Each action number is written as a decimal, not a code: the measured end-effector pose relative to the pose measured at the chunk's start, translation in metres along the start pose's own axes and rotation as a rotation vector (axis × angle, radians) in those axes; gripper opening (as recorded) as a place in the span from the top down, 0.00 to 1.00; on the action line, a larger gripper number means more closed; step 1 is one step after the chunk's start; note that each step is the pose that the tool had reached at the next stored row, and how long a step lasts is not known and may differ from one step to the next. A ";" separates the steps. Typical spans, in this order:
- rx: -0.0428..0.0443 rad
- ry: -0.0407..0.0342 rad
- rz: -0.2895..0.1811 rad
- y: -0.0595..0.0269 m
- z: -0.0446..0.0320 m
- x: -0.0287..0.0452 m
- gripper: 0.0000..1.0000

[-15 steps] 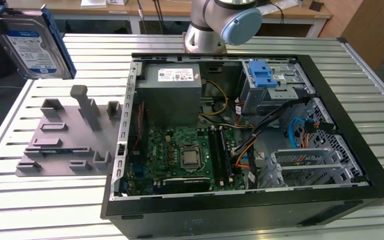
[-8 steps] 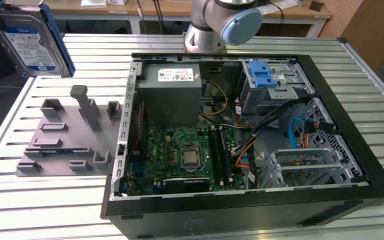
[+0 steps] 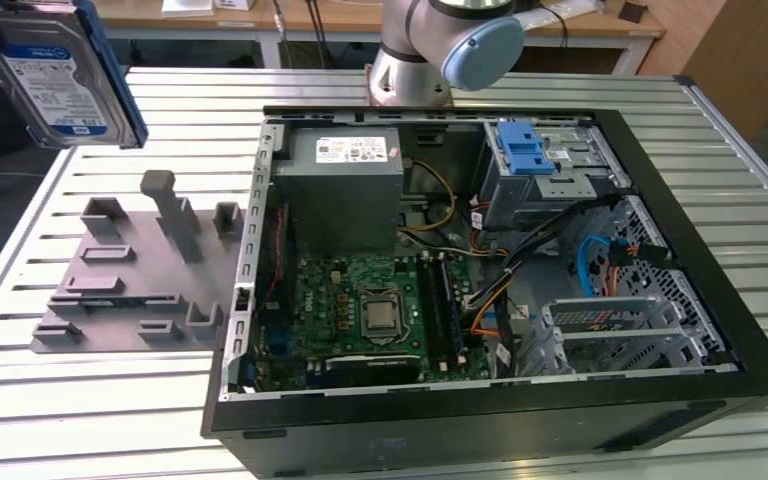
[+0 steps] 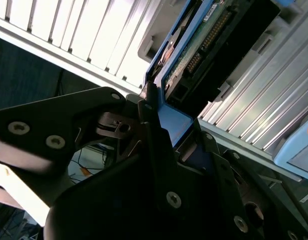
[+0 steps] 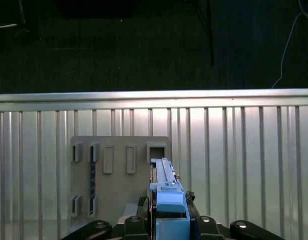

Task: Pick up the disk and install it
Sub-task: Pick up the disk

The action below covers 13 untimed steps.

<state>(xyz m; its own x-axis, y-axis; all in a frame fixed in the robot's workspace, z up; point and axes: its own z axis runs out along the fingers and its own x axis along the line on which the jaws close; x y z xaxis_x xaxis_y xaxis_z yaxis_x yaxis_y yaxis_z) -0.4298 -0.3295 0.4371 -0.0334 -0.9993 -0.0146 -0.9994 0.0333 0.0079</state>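
Observation:
The disk (image 3: pixel 61 72), a silver-grey drive with a white-and-blue label in a blue carrier, hangs in the air at the exterior view's far upper left, above the table's corner and beyond the grey fixture plate (image 3: pixel 131 270). In the second wrist view my gripper (image 4: pixel 174 120) is shut on the disk's (image 4: pixel 214 40) blue carrier end, with a black finger (image 4: pixel 151 130) pressed against its side. The first wrist view shows the disk (image 5: pixel 165 180) edge-on between the gripper's (image 5: pixel 170 220) black fingers, above the fixture plate (image 5: pixel 118 175).
An open computer case (image 3: pixel 678 380) lies on the slatted table (image 3: pixel 117 410), at the exterior view's centre and right. Inside are a grey power supply (image 3: pixel 344 190), a silver drive cage with a blue latch (image 3: pixel 531 160), a green mainboard (image 3: pixel 371 310) and cables. The arm's base (image 3: pixel 418 50) stands behind the case.

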 end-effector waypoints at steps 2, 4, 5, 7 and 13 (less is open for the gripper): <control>0.0000 0.0000 0.000 0.0000 -0.0025 -0.0001 0.64; 0.0000 0.0000 0.000 0.0000 -0.0054 -0.0001 0.64; 0.0000 0.0000 0.000 0.0001 -0.0068 -0.0001 0.64; 0.0001 0.0000 0.000 0.0001 -0.0091 -0.0001 0.64; 0.0000 0.0000 0.000 0.0001 -0.0155 -0.0002 0.64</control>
<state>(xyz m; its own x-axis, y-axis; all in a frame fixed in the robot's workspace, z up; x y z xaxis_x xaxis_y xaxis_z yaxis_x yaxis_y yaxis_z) -0.4298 -0.3295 0.4527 -0.0335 -0.9993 -0.0146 -0.9994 0.0334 0.0079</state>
